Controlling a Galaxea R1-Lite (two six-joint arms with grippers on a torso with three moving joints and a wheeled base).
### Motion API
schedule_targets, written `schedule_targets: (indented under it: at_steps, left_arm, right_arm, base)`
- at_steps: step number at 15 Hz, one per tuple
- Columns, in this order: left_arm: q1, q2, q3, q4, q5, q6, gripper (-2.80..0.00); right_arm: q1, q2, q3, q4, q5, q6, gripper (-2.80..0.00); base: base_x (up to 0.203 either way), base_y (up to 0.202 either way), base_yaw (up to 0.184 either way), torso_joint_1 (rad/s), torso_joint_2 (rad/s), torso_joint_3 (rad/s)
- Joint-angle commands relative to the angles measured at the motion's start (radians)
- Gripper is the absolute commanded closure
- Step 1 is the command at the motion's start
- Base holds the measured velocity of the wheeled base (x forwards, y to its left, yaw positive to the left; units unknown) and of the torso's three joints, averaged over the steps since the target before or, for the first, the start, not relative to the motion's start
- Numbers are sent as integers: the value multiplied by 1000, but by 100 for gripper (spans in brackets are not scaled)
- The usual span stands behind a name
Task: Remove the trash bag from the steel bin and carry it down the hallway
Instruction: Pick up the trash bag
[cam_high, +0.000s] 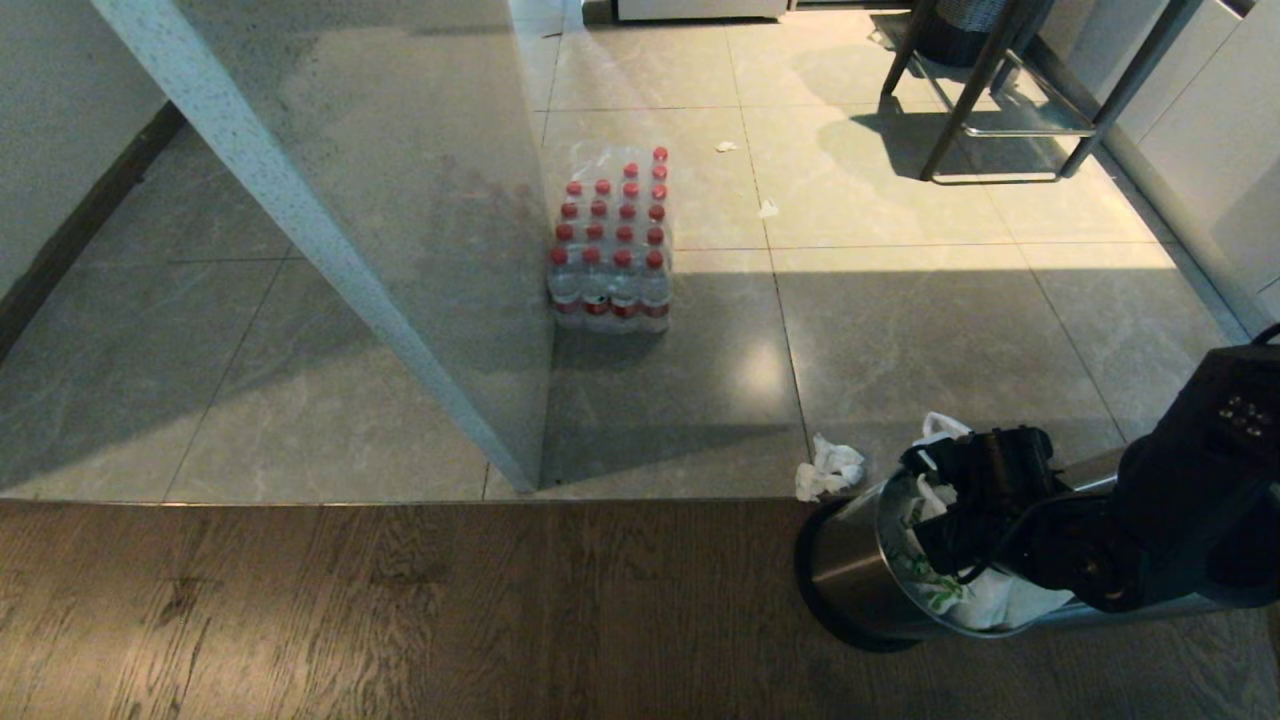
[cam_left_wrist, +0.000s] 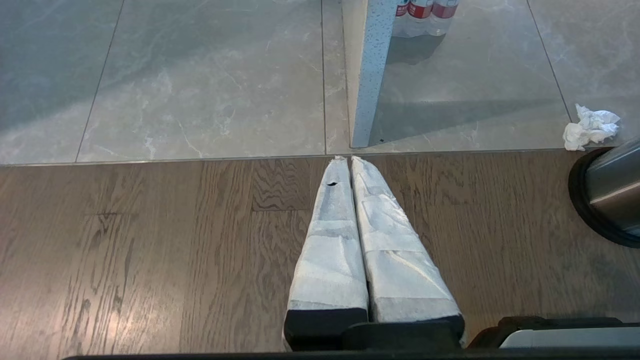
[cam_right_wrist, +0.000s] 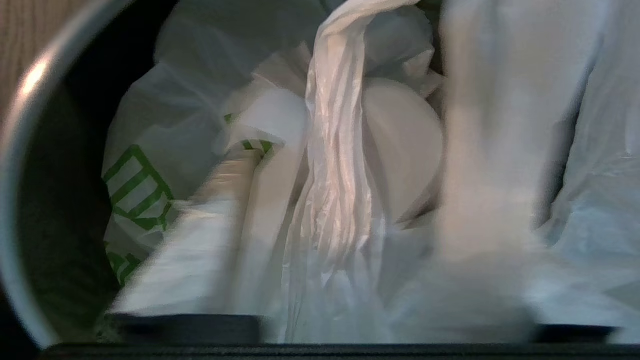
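Gripper (cam_right_wrist: 340, 200) of the right arm straddles trash bag (cam_right_wrist: 150, 125) inside steel bin (cam_high: 850, 570).

**Right arm down in the bin, left arm parked**

The right arm reaches in from the right, its dark wrist bent downward. The right gripper (cam_right_wrist: 340, 210) sits inside the steel bin (cam_high: 850, 570), its white-wrapped fingers (cam_right_wrist: 480, 165) standing apart on either side of a twisted loop of the trash bag (cam_right_wrist: 335, 165). The left gripper (cam_left_wrist: 347, 160) hangs low over the wooden floor, padded fingers pressed together, empty.
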Motion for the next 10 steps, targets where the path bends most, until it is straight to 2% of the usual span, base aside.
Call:
schedule_targets:
  at_steps: [1,10]
  left_arm:
    - [0,0,0,0,0,-1,0]
    - [0,0,0,0,0,-1,0]
  right_arm:
    - [1,-21,12,-8,-6,0,0]
    - [1,-256,140,9,-3,11,0]
  base:
    - [0,0,0,0,0,0]
    - [0,0,0,0,0,0]
